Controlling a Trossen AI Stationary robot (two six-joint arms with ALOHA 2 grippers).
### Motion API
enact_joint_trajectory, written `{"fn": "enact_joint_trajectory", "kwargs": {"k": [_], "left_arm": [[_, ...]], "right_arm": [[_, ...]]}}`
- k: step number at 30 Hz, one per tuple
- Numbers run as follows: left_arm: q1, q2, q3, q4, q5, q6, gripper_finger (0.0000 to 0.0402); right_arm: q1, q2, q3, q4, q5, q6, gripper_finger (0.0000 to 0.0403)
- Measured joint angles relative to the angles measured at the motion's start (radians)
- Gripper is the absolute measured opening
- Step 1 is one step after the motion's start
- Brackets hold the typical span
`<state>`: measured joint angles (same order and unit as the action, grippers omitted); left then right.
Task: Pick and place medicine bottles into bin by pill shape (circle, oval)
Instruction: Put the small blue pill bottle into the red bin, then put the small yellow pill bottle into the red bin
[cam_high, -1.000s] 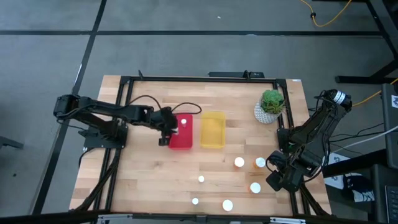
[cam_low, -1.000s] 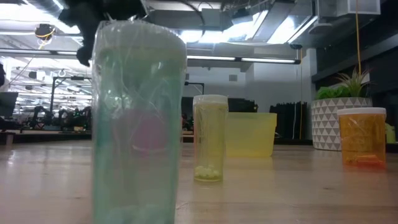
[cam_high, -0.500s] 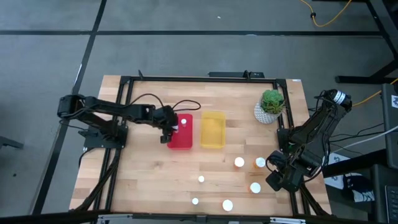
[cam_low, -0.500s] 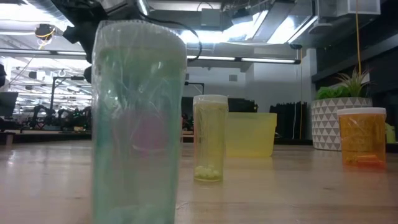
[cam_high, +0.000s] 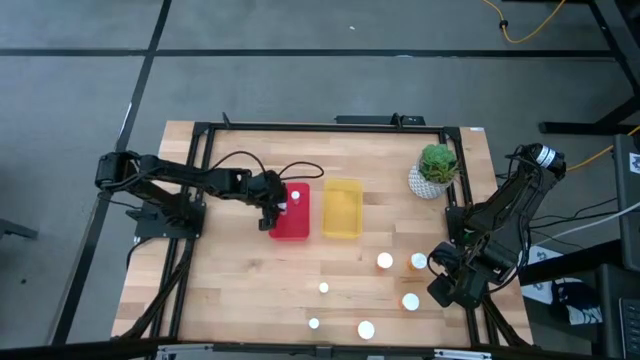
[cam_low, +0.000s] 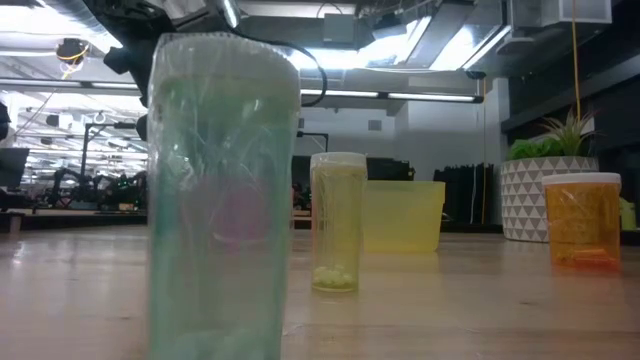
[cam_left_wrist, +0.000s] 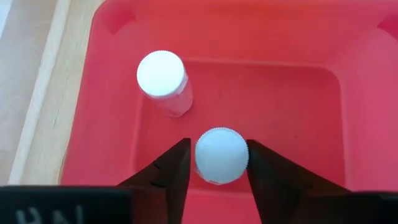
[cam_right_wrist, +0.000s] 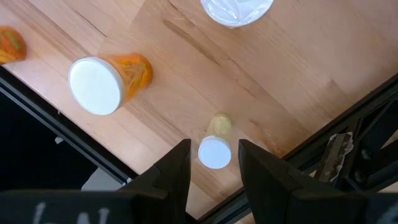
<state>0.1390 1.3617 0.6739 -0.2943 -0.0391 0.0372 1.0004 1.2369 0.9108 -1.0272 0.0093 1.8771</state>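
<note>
1. We saw the left gripper (cam_high: 279, 205) reaching from the left side of the table over the left edge of the red bin (cam_high: 292, 225), which sat just beside the yellow bin (cam_high: 343, 209) near the table's middle.
2. In the left wrist view the left gripper (cam_left_wrist: 219, 163) had its two dark fingers (cam_left_wrist: 176, 168) on either side of a white-capped bottle (cam_left_wrist: 221, 155) inside the red bin (cam_left_wrist: 298, 99); the fingers had opened and let go of that bottle.
3. A second white-capped bottle (cam_left_wrist: 162, 76) stood in the same red bin, near the released one but apart from it.
4. The right gripper (cam_high: 447, 283) waited low at the table's right front edge. In its wrist view the fingers (cam_right_wrist: 176, 168) were spread with nothing between them, and below them on the wood stood a small yellowish bottle (cam_right_wrist: 215, 149), a wider orange bottle (cam_right_wrist: 104, 81) with a white cap, and a clear bottle (cam_right_wrist: 237, 11) at the picture's edge.
5. From above we counted loose bottles on the front half of the table (cam_high: 230, 290): two small ones (cam_high: 323, 288) (cam_high: 314, 323), and four larger white caps (cam_high: 385, 261) (cam_high: 418, 262) (cam_high: 410, 301) (cam_high: 366, 329).
6. In the low view a clear greenish bottle (cam_low: 222, 200) stood very close to the camera, a slim yellowish bottle (cam_low: 337, 222) stood behind it, and an orange bottle (cam_low: 581, 220) stood to the right.
7. A potted plant (cam_high: 435, 170) stood at the table's far right corner.
</note>
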Motion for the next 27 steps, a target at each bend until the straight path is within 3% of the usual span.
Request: {"fn": "enact_joint_trajectory", "kwargs": {"k": [7,15,19,27], "left_arm": [[0.0,0.0,0.0,0.0,0.0,0.002,0.0185],[0.0,0.0,0.096,-0.025,-0.004,0.034,0.019],[-0.001,0.0,0.191,-0.193,-0.059,0.048,0.019],[-0.032,0.0,0.373,-0.443,-0.098,-0.103,0.019]], "right_arm": [[0.0,0.0,0.0,0.0,0.0,0.0,0.0135],[0.0,0.0,0.0,0.002,-0.001,0.0,0.0135],[0.0,0.0,0.0,0.019,-0.002,0.0,0.0135],[0.0,0.0,0.0,0.022,-0.003,0.0,0.0135]]}}
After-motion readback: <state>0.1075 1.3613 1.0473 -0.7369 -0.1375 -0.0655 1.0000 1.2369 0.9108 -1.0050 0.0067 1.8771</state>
